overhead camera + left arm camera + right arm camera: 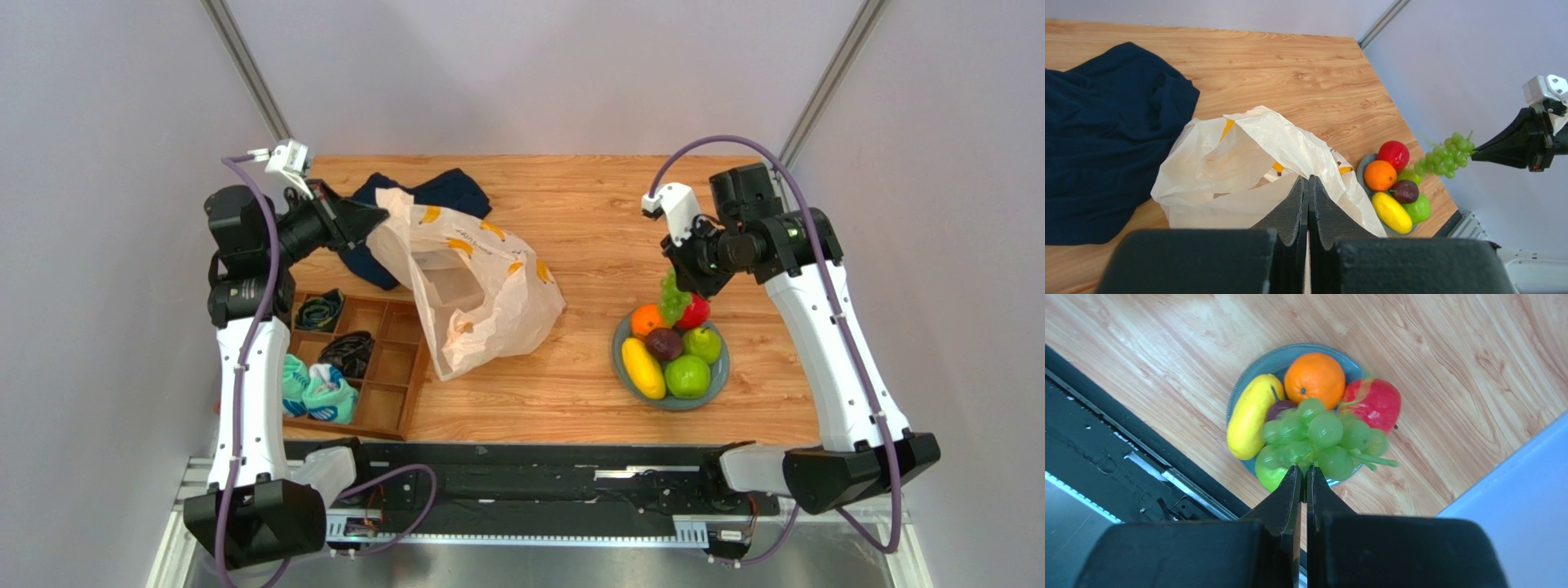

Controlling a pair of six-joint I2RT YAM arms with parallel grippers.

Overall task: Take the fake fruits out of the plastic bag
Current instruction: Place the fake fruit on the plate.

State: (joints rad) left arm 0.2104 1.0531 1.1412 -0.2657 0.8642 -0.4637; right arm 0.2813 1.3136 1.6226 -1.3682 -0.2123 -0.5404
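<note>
At my left claw, I see the fingers pinched tight on an edge of the plastic bag, which sags away from the tips with its mouth gaping. A navy cloth lies just beyond. Over at my right claw, the fingers are clamped on the green grape bunch, which hangs below the tips. Under it a grey plate holds the orange, red apple, plum, banana and green apples.
</note>
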